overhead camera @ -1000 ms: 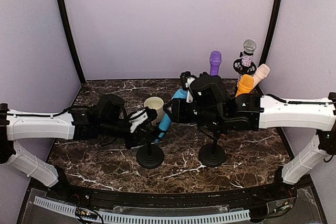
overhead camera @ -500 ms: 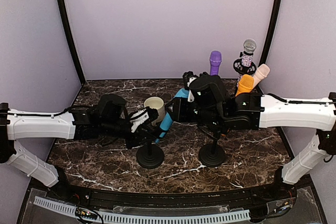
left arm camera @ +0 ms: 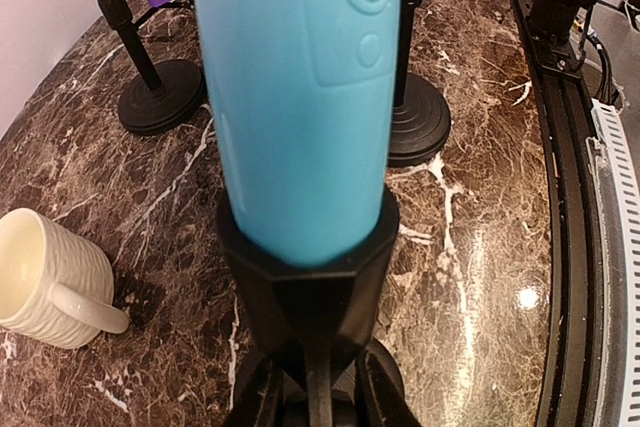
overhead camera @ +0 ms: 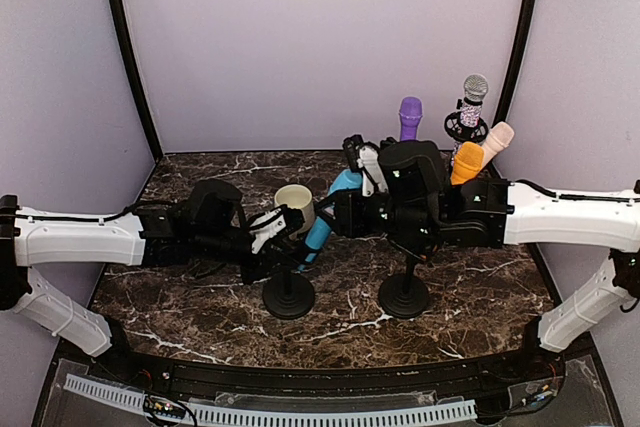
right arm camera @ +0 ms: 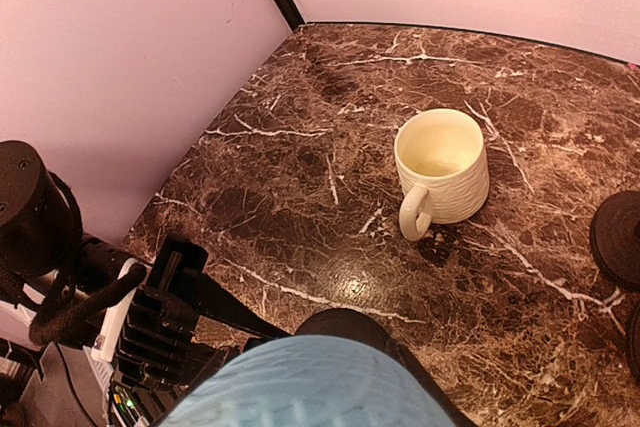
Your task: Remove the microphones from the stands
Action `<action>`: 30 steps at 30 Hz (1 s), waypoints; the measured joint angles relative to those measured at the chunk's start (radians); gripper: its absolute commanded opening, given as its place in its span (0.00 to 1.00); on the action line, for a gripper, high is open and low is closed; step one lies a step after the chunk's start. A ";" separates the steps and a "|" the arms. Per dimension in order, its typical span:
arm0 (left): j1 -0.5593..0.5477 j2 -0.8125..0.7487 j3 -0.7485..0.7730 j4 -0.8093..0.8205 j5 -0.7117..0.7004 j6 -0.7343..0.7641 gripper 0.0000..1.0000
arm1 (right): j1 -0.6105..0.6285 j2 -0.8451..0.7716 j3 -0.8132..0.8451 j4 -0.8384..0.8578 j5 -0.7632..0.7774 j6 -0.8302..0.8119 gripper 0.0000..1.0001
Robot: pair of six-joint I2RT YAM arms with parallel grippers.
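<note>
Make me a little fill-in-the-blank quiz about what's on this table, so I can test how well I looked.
1. The microphone in the black holder is ___ in colour.
2. The cream mug stands ___ on the marble table.
3. At the back, the rear microphone just left of the orange one is ___.
4. The left gripper clamps the stand, and the right gripper grips the ___ itself.

Missing words: blue; upright; purple; microphone.
</note>
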 measured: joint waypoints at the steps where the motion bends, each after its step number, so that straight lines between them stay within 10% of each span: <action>1: 0.000 0.000 0.000 -0.001 0.000 0.000 0.00 | -0.003 0.000 0.000 0.003 -0.013 -0.013 0.04; 30: -0.003 0.021 0.014 -0.008 -0.005 0.003 0.00 | -0.042 0.058 0.126 -0.148 -0.040 0.069 0.03</action>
